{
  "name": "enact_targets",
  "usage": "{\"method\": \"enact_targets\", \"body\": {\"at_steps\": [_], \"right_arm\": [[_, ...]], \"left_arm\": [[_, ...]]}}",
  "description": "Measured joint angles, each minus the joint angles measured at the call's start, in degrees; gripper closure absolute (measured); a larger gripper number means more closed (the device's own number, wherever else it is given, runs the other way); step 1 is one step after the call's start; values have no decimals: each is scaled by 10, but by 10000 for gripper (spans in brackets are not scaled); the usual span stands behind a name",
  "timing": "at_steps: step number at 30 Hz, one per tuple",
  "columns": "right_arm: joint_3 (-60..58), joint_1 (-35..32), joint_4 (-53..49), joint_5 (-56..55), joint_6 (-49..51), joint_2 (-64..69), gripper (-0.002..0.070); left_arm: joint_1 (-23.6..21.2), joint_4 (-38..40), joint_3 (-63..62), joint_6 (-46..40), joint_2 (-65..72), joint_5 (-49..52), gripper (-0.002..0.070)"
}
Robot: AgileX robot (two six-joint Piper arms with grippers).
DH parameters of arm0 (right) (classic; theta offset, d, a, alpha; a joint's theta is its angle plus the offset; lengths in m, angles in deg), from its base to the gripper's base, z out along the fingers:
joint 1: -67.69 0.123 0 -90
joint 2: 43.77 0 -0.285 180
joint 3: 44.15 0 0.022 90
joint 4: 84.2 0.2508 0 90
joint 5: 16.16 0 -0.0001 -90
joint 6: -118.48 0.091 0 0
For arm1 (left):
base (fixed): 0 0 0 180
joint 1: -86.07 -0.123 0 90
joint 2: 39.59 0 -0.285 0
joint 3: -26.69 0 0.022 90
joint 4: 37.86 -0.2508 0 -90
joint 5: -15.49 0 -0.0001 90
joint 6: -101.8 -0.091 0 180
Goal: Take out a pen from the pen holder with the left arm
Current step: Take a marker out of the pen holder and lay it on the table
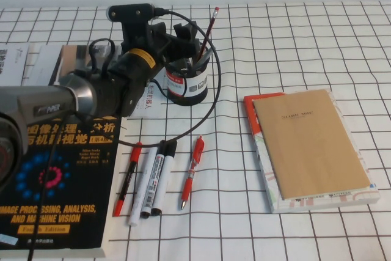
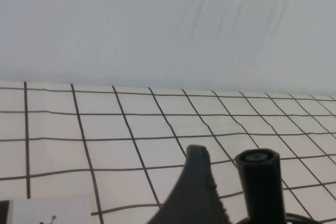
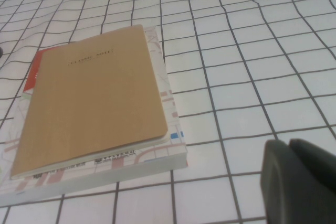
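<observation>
L pincer point(image 1: 174, 36): spread, over pen holder point(image 1: 187, 85) at 12 o'clock of desk point(image 1: 293, 41). Black pen top point(image 2: 257, 174) just beside one finger point(image 2: 194, 192), not pinched. Red pencil point(image 1: 211, 25) in holder. R pincer point(image 3: 299, 182): near notebook point(image 3: 89, 103), state cannot tell.

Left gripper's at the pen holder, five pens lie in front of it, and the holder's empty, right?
Not empty: the high view shows a red pencil standing in the pen holder. The left gripper is at it, five pens lie in front; the right gripper hangs near the notebook.
</observation>
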Motion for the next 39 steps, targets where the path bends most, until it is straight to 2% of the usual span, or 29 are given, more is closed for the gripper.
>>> {"method": "enact_targets", "body": {"at_steps": [9, 12, 14, 20, 23, 31, 39], "right_arm": [[0, 0, 0, 0, 0, 0, 693], [0, 0, 0, 0, 0, 0, 693], [0, 0, 0, 0, 0, 0, 693], [0, 0, 0, 0, 0, 0, 692], [0, 0, 0, 0, 0, 0, 692], [0, 0, 0, 0, 0, 0, 693], [0, 0, 0, 0, 0, 0, 692]], "left_arm": [[-1, 0, -47, 23, 39, 6, 153], [-3, 0, -47, 32, 44, 9, 181], [-3, 0, -47, 35, 45, 9, 246], [-4, -4, -47, 39, 45, -1, 508], [-4, -12, -50, 44, 45, -12, 568], [-6, -44, -51, 41, 15, -8, 569], [-10, -161, -51, 36, -71, 21, 569]]}}
